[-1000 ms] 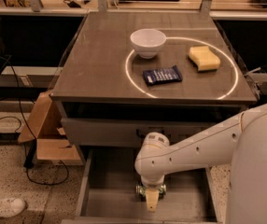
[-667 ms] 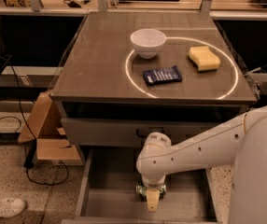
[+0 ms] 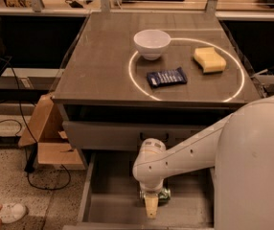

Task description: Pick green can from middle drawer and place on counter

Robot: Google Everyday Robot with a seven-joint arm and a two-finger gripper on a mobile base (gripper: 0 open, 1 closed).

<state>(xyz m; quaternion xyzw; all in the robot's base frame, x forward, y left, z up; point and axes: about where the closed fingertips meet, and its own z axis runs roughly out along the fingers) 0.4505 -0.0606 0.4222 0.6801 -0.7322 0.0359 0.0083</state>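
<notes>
The middle drawer (image 3: pixel 112 198) is pulled open at the bottom of the camera view, below the counter (image 3: pixel 98 66). The green can (image 3: pixel 165 194) lies on the drawer floor; only a small green and silver part shows beside the wrist. My gripper (image 3: pixel 151 208) hangs down into the drawer from the white arm, right at the can's left side and partly covering it. Whether it touches the can is hidden.
On the counter stand a white bowl (image 3: pixel 152 43), a yellow sponge (image 3: pixel 209 60) and a dark blue snack packet (image 3: pixel 166 77), around the white ring. A closed grey drawer front (image 3: pixel 106 135) sits above the open drawer. A cardboard box (image 3: pixel 46 140) and cables lie on the floor at left.
The arm and gripper have moved slightly left over the can. A person's hand in front of the shoe on the floor at lower left has shifted slightly.
</notes>
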